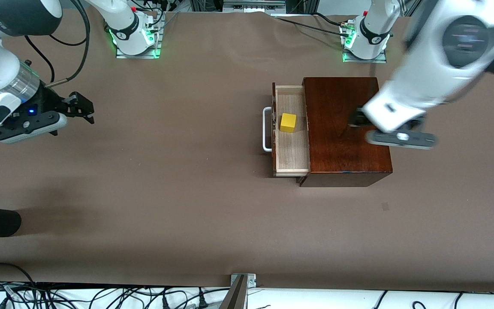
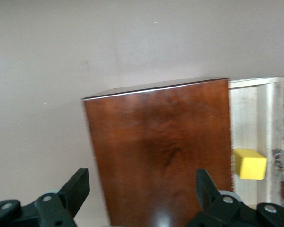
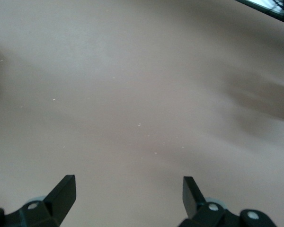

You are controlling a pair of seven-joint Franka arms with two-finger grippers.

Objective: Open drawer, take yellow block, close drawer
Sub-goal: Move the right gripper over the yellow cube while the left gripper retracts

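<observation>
A brown worktop (image 1: pixel 187 180) carries a glossy dark mahogany box (image 1: pixel 345 128), which sits toward the left arm's end. The box is the landmark for everything else here.

The drawer (image 1: pixel 290 150) is pulled partway out of the box, on the side facing the right arm's end of the worktop. Its pale wood tray is exposed, and its white U-shaped handle (image 1: pixel 266 129) sticks out from the dark front.

The yellow block (image 1: pixel 288 122) rests inside the open drawer, on the tray floor, close to the drawer front and apart from the box. In the left wrist view the block (image 2: pixel 249 164) shows beside the box's top panel (image 2: pixel 165 151), lying in the tray.

The left gripper (image 1: pixel 358 118) hangs over the top of the box, above the part away from the drawer. In the left wrist view its two dark fingers (image 2: pixel 75 187) stand spread wide, released, with the box lid between them and nothing held.

The right gripper (image 1: pixel 82 107) hangs over bare worktop at the right arm's end, well apart from the box, and that arm is moving. In the right wrist view its fingers (image 3: pixel 64 191) are also spread apart and released, with only plain brown surface below them.
</observation>
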